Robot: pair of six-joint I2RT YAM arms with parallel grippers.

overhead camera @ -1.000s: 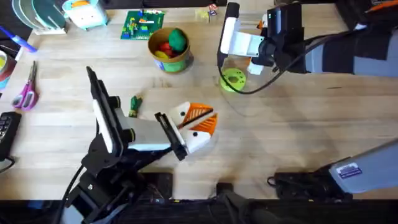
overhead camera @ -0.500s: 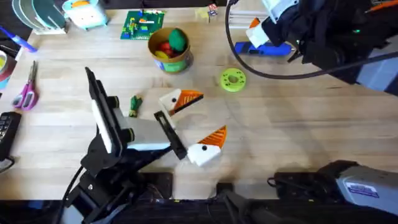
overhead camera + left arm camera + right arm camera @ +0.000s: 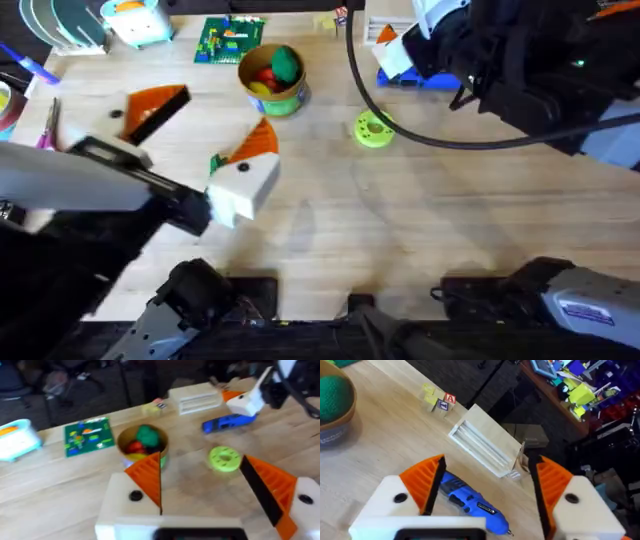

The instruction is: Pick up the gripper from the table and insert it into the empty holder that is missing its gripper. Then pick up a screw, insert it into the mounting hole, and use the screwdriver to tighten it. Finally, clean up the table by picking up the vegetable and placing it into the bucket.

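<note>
**Right arm over the screwdriver**

The right gripper (image 3: 485, 505) hangs with jaws wide and empty, straddling the screwdriver (image 3: 470, 502), which lies slantwise on the surface at the far right. The left gripper (image 3: 215, 490), also open and empty, is well apart.

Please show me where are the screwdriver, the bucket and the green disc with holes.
screwdriver (image 3: 470, 502): right wrist view, on the middle of its blue handle.
bucket (image 3: 270, 100): overhead view, on its front wall below the rim.
green disc (image 3: 374, 130): overhead view, on its flat top face beside a hole.
</note>
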